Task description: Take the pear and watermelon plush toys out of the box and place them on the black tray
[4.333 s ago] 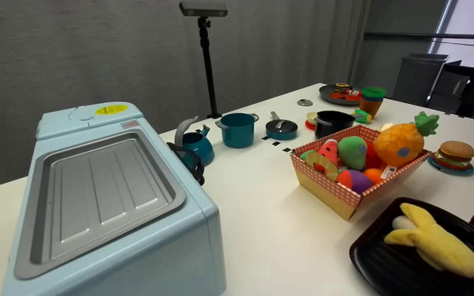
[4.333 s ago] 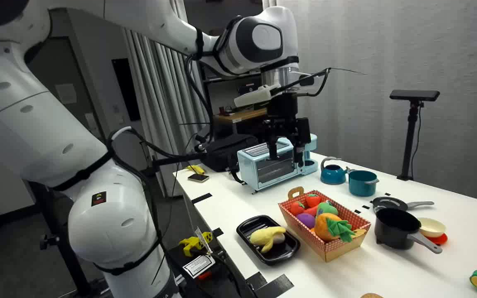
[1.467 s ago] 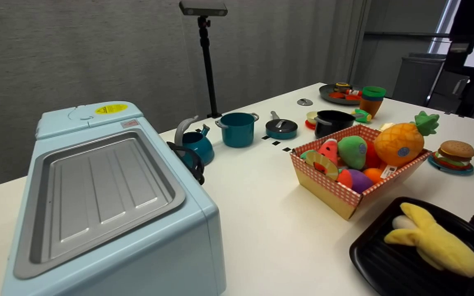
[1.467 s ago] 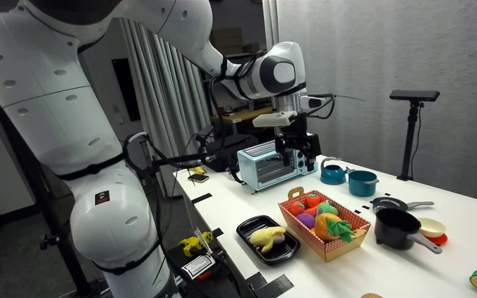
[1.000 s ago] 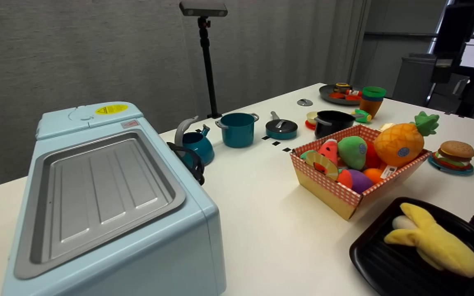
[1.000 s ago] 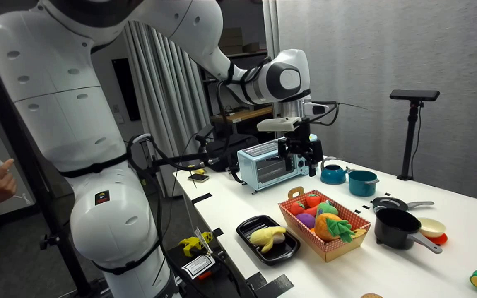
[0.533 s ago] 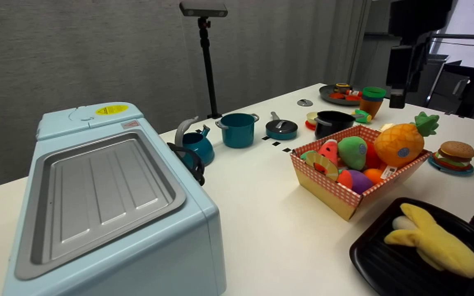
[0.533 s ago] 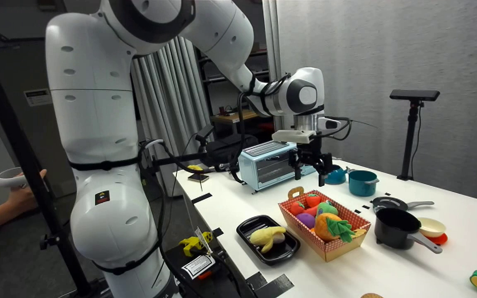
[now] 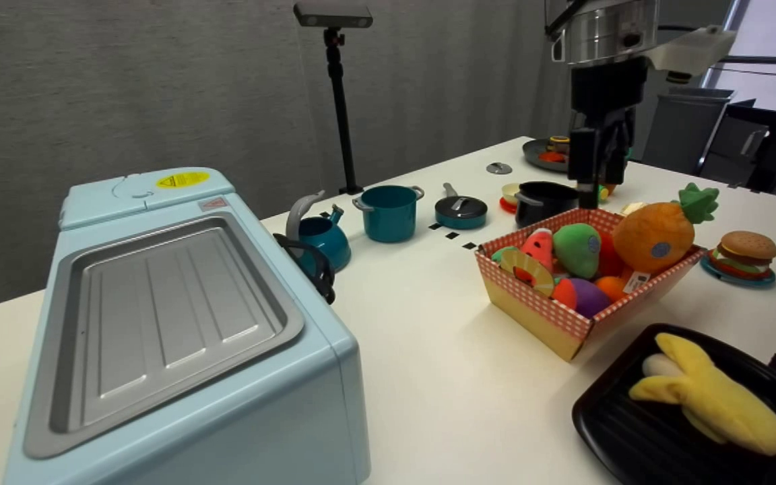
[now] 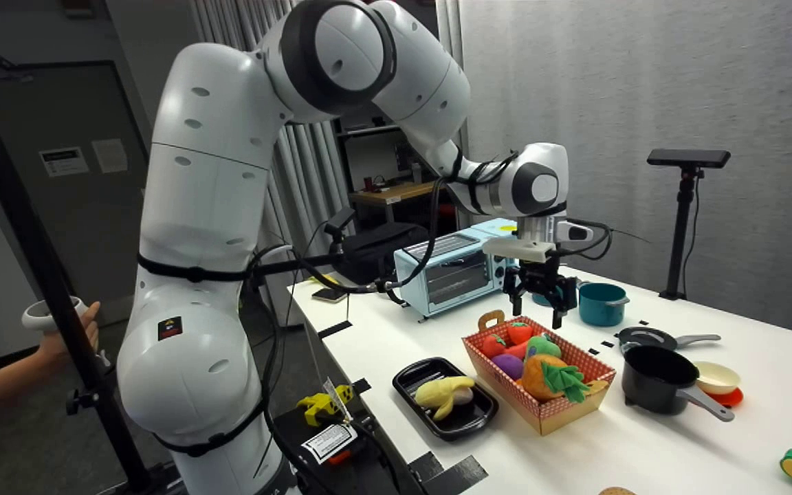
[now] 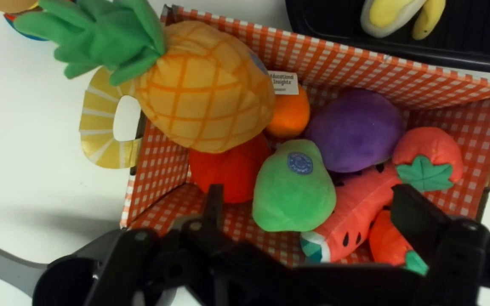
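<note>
Hand (image 10: 537, 317) hangs above box (image 9: 529, 316), fingers (image 11: 419, 223) spread v. wide. From where I'm standing, pear (image 11: 294, 191) & watermelon (image 11: 353, 212) are both in box, side by side, w/ pear btwn watermelon & pineapple (image 11: 206, 85). Blk tray (image 9: 624, 431) sits on white surface (image 10: 643, 454) just beside box, banana (image 9: 718, 404) lying in it. Blue oven (image 10: 461, 278) & teal pot (image 10: 601, 306) stand farther back in an exterior view; blk saucepan (image 10: 657, 385) is near box.

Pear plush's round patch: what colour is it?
The round patch on the pear plush is blue with pale markings, clearest in the wrist view.
</note>
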You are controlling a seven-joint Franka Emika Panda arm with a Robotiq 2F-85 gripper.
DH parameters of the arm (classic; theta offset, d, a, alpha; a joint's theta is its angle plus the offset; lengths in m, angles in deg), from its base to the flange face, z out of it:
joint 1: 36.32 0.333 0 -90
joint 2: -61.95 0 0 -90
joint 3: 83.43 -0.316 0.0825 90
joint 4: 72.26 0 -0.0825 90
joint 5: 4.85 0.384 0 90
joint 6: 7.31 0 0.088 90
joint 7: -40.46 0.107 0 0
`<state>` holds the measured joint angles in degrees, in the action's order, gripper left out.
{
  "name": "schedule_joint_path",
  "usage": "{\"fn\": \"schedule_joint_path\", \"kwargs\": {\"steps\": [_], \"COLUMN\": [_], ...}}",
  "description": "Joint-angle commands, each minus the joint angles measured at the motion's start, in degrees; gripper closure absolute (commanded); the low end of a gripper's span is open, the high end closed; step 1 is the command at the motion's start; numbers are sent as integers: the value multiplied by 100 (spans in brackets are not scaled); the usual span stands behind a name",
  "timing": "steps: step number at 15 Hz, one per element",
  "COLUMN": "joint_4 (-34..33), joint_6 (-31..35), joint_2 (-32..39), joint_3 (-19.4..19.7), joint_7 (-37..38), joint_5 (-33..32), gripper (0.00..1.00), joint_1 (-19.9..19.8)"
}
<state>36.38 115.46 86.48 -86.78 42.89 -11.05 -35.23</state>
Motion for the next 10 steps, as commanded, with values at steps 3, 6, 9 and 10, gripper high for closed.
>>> {"fn": "schedule_joint_path", "kwargs": {"steps": [3,6,9,10], "joint_4": [-819,-998,-1098,-1116], "joint_6": [-115,-149,-212,-233], "joint_2": [889,1158,1373,1429], "joint_3": [55,49,51,58], "joint_7": [-272,-268,-300,-300], "joint_5": [234,261,269,262], "gripper": [0,0,0,4], "joint_1": [-7,22,11,12]}}
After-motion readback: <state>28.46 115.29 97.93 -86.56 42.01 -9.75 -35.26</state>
